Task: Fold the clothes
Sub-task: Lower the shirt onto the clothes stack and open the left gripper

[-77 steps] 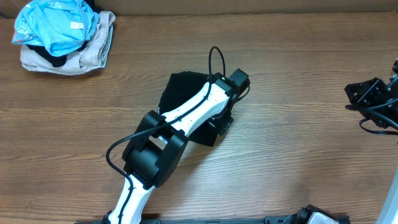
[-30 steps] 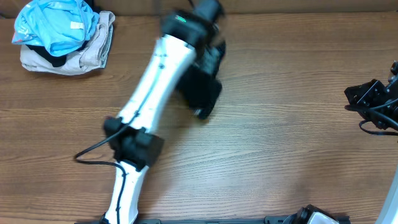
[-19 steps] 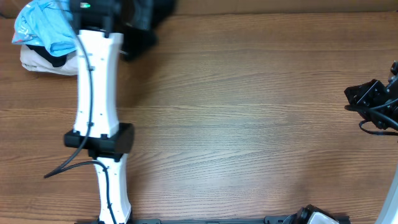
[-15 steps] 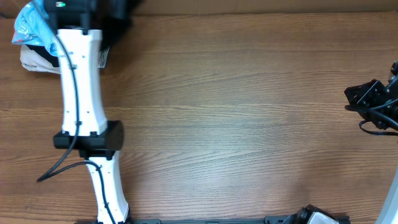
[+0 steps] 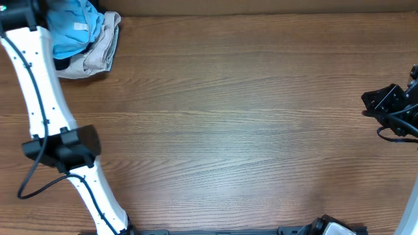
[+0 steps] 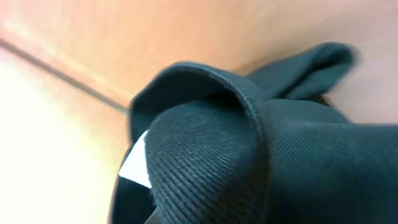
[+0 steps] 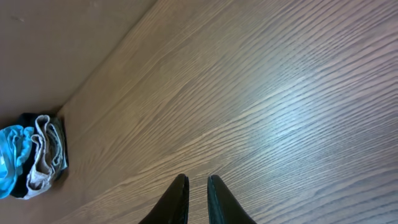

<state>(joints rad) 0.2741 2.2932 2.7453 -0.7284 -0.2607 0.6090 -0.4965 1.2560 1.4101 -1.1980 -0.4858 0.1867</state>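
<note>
The black shirt (image 6: 298, 168) is seen only from the left wrist, bunched close against the lens, its ribbed weave and a rolled, stitched hem filling most of the view. A small white label (image 6: 134, 167) is tucked into a fold at the lower left; no lettering can be made out on it. Behind the fabric, a blurred orange-tan surface and a paler band are divided by a thin dark line.

From overhead, the shirt is not shown. The white left arm (image 5: 39, 85) is stretched up the left edge of the table (image 5: 248, 130) to its far left corner, where the wrist is cut off by the frame. The left end effector is hidden by the cloth, its fingers pressed together with the shirt gathered where they meet.

Just beside that wrist, a light blue garment (image 5: 75, 29) is heaped on a beige garment (image 5: 98, 55), with a small white tag on the blue cloth too small to be read. A dark scrap of cloth is glimpsed between the two.

Well apart, at the right edge of the table, the black right arm (image 5: 392, 104) is parked. The right end effector (image 7: 197, 179) is held above bare wood grain, its fingers drawn almost together with only a narrow slit between them and nothing pinched.
</note>
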